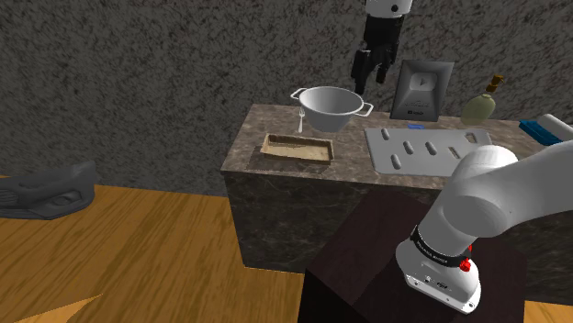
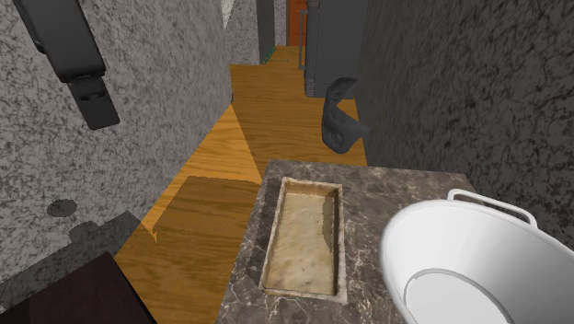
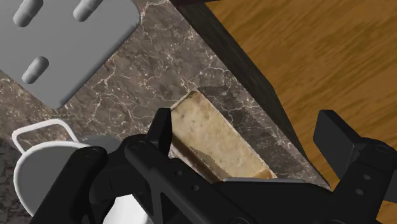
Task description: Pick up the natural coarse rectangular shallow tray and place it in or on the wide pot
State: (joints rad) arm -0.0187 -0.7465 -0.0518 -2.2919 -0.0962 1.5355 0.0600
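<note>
Two gripper fingers point(image 3: 163, 130) wide apart, empty, above the tray point(image 3: 216, 140).

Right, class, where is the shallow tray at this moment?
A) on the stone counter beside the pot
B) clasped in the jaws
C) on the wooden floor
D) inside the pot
A: the tray lies flat on the counter, next to the pot and apart from it.
</note>
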